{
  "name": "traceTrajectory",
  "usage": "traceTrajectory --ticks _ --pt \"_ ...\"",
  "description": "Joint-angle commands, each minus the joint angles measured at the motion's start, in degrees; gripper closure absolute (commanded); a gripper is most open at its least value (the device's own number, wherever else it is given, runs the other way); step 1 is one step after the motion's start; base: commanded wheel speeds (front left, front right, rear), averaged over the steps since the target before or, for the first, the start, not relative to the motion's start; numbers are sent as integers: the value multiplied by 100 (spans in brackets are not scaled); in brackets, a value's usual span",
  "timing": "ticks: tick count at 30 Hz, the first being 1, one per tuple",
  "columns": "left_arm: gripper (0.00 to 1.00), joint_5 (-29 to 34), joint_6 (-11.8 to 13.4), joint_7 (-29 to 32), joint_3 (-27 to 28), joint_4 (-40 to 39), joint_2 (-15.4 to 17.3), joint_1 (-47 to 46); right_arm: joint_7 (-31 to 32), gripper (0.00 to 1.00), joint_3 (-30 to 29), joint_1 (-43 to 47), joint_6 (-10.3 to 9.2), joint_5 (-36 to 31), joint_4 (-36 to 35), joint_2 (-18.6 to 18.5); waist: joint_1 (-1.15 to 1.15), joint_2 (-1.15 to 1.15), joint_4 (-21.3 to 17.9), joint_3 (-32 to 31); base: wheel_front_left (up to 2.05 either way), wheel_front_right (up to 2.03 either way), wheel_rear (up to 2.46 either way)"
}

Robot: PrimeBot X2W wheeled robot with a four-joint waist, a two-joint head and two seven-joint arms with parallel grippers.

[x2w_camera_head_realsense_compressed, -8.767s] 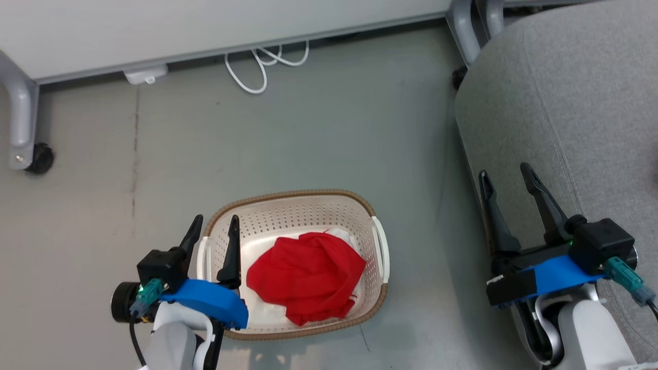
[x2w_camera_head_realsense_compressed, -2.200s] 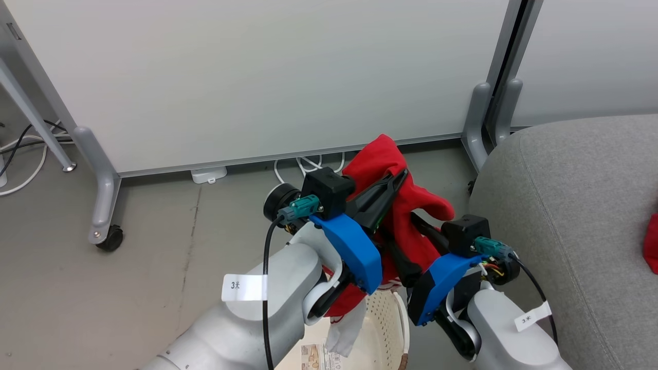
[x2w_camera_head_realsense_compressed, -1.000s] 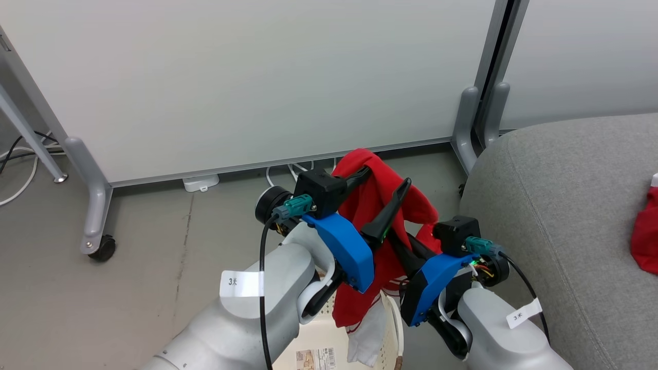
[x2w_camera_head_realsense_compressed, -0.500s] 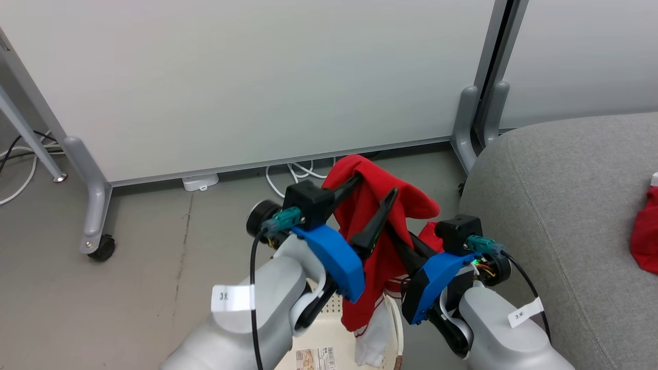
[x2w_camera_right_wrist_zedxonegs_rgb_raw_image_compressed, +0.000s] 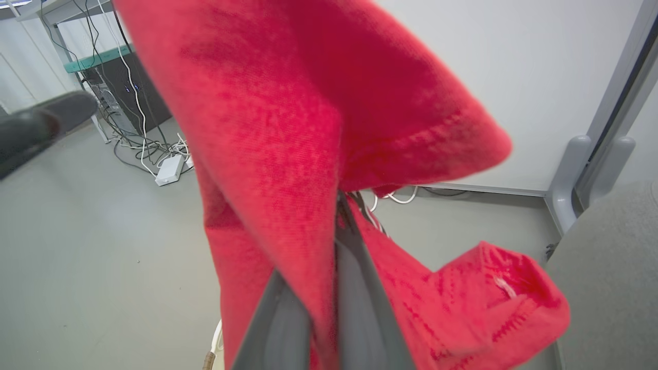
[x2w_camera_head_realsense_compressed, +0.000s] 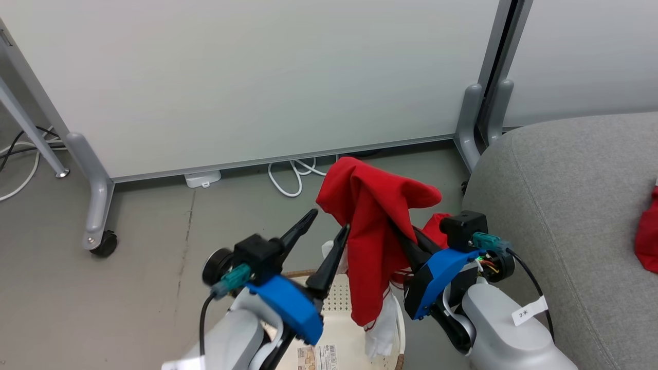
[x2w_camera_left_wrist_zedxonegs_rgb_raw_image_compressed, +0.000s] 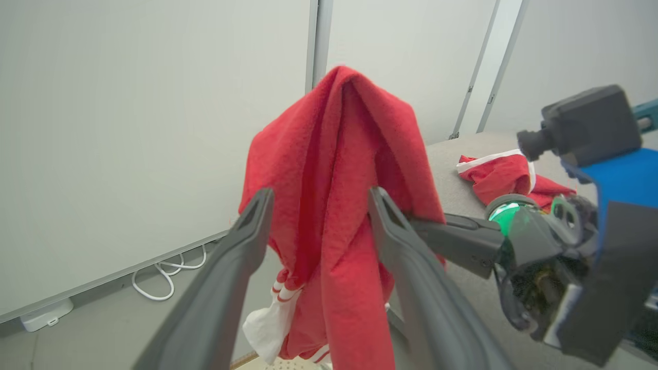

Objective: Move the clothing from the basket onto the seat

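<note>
Since half a second ago the left gripper [x2w_camera_head_realsense_compressed: 329,222] is sitting lower and clear of the cloth, its fingers spread and gripping nothing, just above the basket [x2w_camera_head_realsense_compressed: 336,300]. Beyond it the right gripper [x2w_camera_head_realsense_compressed: 408,244] is pinching the red garment [x2w_camera_head_realsense_compressed: 375,216], which is hanging over the basket with its white trim dangling inside. Further right, the seat [x2w_camera_head_realsense_compressed: 565,205] is already bearing another red garment [x2w_camera_head_realsense_compressed: 649,231]; the held one is awaiting the carry across.

Head overhead, wrists close (shared clothing [x2w_camera_head_realsense_compressed: 370,231])
</note>
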Motion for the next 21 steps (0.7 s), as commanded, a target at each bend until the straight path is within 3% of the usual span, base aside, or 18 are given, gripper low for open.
traceTrajectory --ticks 1,9,21 --pt "0 150 -3 -17 110 -127 72 145 -33 100 -18 47 1 -17 -43 -5 0 0 0 6 0 0 0" --pt "0 785 -3 -16 924 -815 243 1112 -33 100 -86 127 1 -74 -55 -5 0 0 20 18 0 0 0" --pt "0 1094 -4 -16 1279 -1303 255 1730 -33 100 -127 185 1 -100 -88 -5 0 0 46 -5 0 0 0"
